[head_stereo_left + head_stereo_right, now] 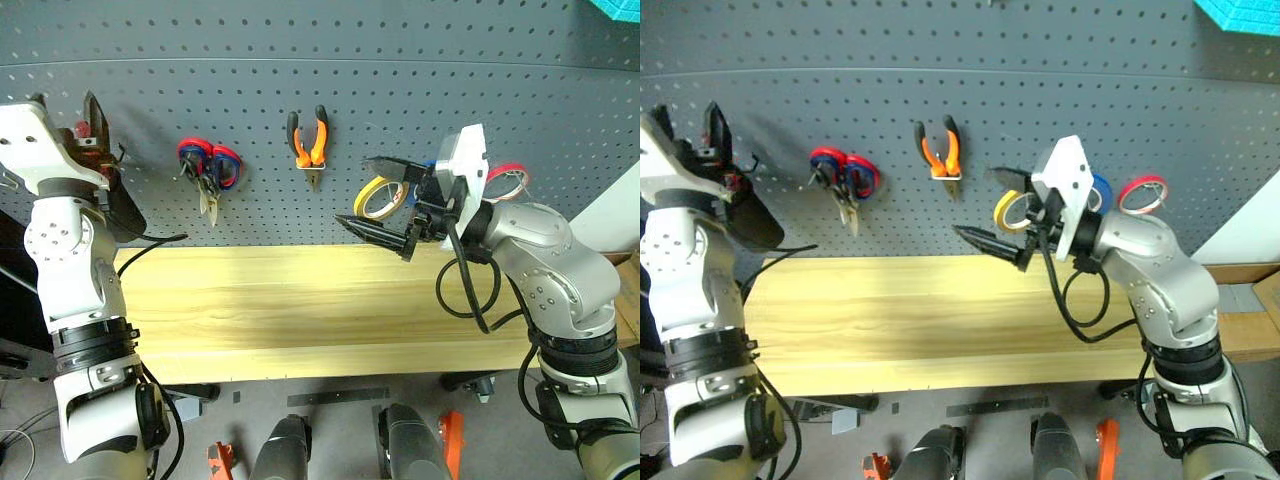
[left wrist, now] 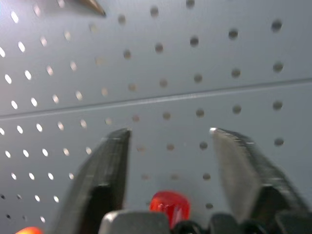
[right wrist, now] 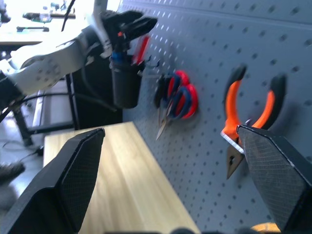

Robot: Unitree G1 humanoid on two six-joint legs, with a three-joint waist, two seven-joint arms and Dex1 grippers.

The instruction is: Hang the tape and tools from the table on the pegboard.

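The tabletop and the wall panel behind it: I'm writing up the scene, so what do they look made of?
The long pale-yellow tabletop looks like wood planks with a matte finish: grain streaks show. The dark grey perforated pegboard looks like painted metal or hardboard; smooth, evenly holed.

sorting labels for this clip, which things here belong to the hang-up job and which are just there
Job:
- pegboard
- table
- yellow tape, hanging
- orange-and-black pliers, hanging
- red-handled screwdriver, in the black cup by the left gripper

Just there:
- red-and-blue scissors
- blue roll
- red roll
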